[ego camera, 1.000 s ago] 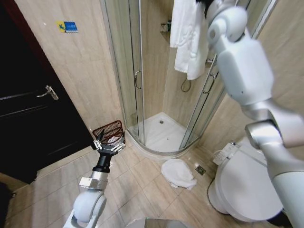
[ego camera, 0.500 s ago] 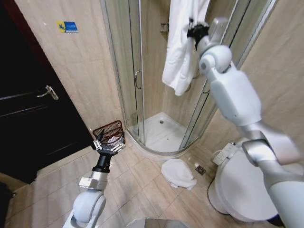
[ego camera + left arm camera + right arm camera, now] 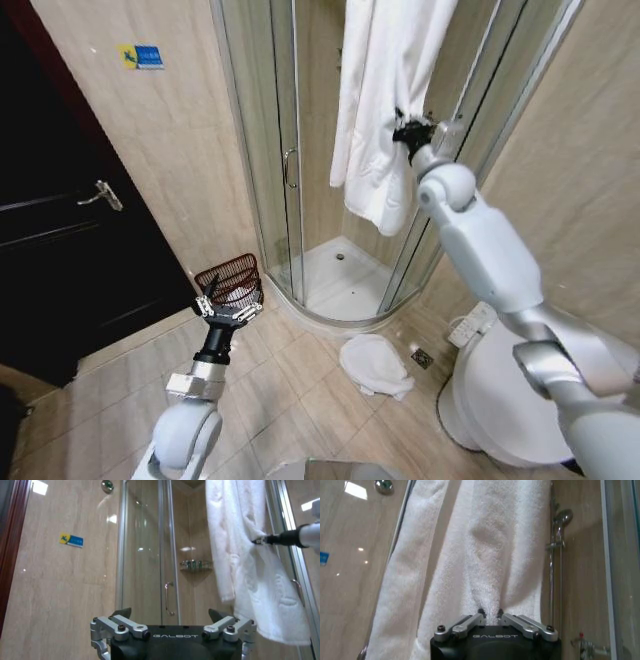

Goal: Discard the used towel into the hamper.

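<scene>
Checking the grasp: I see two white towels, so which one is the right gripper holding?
The hanging towel over the shower door, pinched by the right gripper; the other towel lies crumpled on the floor, untouched.

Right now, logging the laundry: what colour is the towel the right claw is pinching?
Plain white terry; the towel held by the right claw shows best in the right wrist view.

Two white towels: one hanging towel (image 3: pixel 380 110) on the shower enclosure, one crumpled towel (image 3: pixel 374 364) on the floor. One wire hamper (image 3: pixel 231 277). One toilet (image 3: pixel 510 395). Two grippers: left gripper (image 3: pixel 228 297), right gripper (image 3: pixel 408 130).
</scene>
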{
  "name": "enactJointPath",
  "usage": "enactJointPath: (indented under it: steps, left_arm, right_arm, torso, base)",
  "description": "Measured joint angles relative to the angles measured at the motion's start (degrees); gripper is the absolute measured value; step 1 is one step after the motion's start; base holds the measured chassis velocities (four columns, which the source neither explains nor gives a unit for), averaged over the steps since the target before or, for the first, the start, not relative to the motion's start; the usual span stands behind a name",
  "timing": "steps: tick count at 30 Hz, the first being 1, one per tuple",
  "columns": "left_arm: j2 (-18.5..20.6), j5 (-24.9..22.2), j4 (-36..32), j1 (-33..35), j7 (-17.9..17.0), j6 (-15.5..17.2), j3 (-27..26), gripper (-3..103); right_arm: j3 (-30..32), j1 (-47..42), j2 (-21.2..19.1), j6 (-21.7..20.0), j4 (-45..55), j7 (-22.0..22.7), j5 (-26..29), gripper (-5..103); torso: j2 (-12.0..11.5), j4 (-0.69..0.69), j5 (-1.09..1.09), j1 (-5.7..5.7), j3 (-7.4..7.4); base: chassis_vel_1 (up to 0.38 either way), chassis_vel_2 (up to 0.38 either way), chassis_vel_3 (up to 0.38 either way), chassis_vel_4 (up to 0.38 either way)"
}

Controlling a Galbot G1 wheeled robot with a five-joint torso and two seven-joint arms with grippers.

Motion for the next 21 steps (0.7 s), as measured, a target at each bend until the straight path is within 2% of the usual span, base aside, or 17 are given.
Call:
enactJointPath:
  steps: [8,15,21]
  left_arm:
    - [-0.1,0.5,0.5,0.1,0.2,-0.3,0.3,100]
    - [-0.3,1.2,0.7,0.3,0.5,-0.3,0.6,100]
    - [-0.6,1.7,0.8,0.4,0.6,-0.4,0.8,100]
  right_arm:
    - [4.5,-9.0,-1.6,0.7,5.1,-0.9,-1.8,2]
    - [8.9,-20.5,-2.4,1.9,7.5,-3.2,-4.4,2]
    - [11.1,-26.1,-2.5,2.5,10.1,-3.6,-5.9,2]
  torso:
    - [0.0,-0.01,0.00,0.00,-0.01]
    - [0.0,-0.01,0.01,0.00,0.00]
    - [0.0,-0.01,0.01,0.00,0.00]
  base:
    - [0.000,0.000,0.000,0.000]
    - [0.000,0.000,0.000,0.000]
    - [0.000,0.000,0.000,0.000]
